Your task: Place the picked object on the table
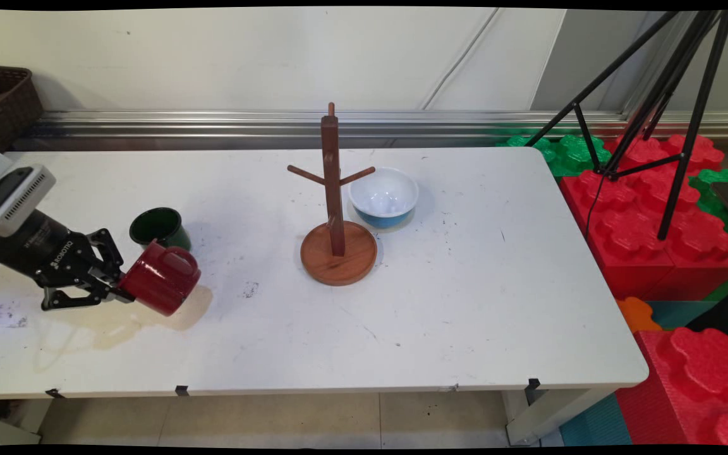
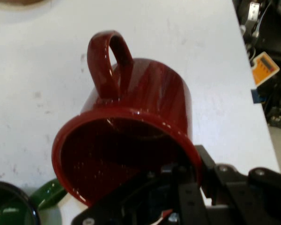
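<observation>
My gripper (image 1: 122, 285) is at the table's left side, shut on the rim of a dark red mug (image 1: 163, 277). The mug is tipped on its side, lifted just above the table, its handle up and its base pointing right. In the hand view the red mug (image 2: 131, 136) fills the middle, mouth toward the camera, with one finger inside the rim and one outside (image 2: 203, 161). A dark green mug (image 1: 158, 229) stands upright just behind it; the green mug (image 2: 14, 208) also shows at the hand view's lower left.
A wooden mug tree (image 1: 337, 215) with a round base stands mid-table, and a white and blue bowl (image 1: 383, 198) sits right behind it. Red and green foam blocks (image 1: 655, 221) and a black tripod (image 1: 661, 101) stand off the table's right end. A brown basket (image 1: 4, 101) sits at back left.
</observation>
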Controlling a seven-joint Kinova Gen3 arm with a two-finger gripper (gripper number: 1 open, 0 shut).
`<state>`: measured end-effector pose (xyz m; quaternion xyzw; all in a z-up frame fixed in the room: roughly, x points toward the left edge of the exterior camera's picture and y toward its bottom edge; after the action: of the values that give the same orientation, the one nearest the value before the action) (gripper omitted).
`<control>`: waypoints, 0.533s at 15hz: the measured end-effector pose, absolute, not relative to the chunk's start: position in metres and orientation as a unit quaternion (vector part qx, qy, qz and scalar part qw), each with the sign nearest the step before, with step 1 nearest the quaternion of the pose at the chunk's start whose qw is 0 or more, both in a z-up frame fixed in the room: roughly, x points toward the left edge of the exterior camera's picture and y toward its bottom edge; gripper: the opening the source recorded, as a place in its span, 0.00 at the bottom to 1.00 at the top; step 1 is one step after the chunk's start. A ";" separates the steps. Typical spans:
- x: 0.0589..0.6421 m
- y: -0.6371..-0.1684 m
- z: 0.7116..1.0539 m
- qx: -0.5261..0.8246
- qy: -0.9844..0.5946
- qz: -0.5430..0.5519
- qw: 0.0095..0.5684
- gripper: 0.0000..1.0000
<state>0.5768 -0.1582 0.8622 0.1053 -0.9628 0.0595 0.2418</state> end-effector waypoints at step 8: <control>0.564 -0.166 0.849 0.066 -0.973 0.080 0.207 0.00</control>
<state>0.5637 -0.1661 0.8488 0.0658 -0.9728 0.0799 0.2074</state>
